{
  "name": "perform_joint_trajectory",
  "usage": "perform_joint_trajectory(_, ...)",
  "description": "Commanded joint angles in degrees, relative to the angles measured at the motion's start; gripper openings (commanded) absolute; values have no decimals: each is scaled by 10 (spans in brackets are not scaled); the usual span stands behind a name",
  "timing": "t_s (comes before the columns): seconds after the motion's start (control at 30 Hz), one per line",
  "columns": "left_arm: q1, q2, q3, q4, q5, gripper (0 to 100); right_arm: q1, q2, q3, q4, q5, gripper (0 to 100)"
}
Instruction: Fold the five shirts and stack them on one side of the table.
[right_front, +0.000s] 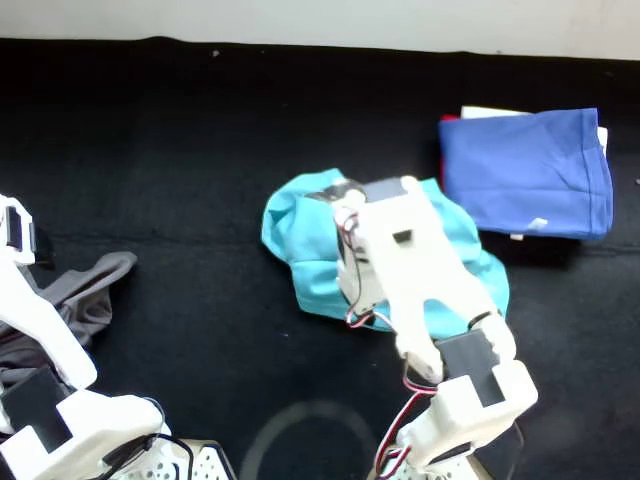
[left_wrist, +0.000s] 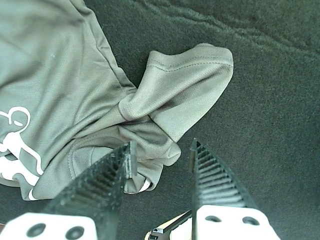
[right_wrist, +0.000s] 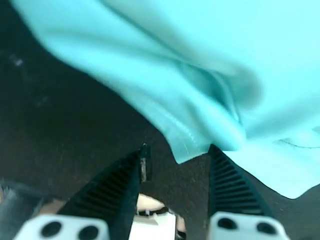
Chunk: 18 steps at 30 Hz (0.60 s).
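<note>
Folding the teal shirt (right_front: 295, 245) at the bench (right_front: 200, 120) centre is probably starting: the right tool (right_wrist: 177, 150) is hanging released at its hem (right_wrist: 187, 142), the left tool (left_wrist: 162, 150) released over the grey shirt (left_wrist: 60, 75). Next, I think, it is calling for clenching that hem.

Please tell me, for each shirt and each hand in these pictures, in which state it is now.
teal shirt: crumpled, not folded.
grey shirt: crumpled, not folded.
blue shirt: folded, lying flat.
left hand: open, empty, over the grey shirt's edge.
right hand: open, empty, at the teal shirt's edge.
</note>
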Motion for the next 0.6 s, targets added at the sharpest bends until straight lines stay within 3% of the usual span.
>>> perform_joint_trajectory(0.0, 7, -23, -2, -4, -4, 181, 13, -27, 30, -44, -24, 181)
perform_joint_trajectory(0.2, 7, -23, 3, -3, -4, 181, 13, -16, 41, -109, -21, 181)
perform_joint_trajectory(0.43, 7, -25, 46, -6, -4, 181, 14, 107, 25, -111, -21, 171)
perform_joint_trajectory(0.57, 7, -24, 47, -6, -4, 181, 28, 87, -32, -73, -23, 39)
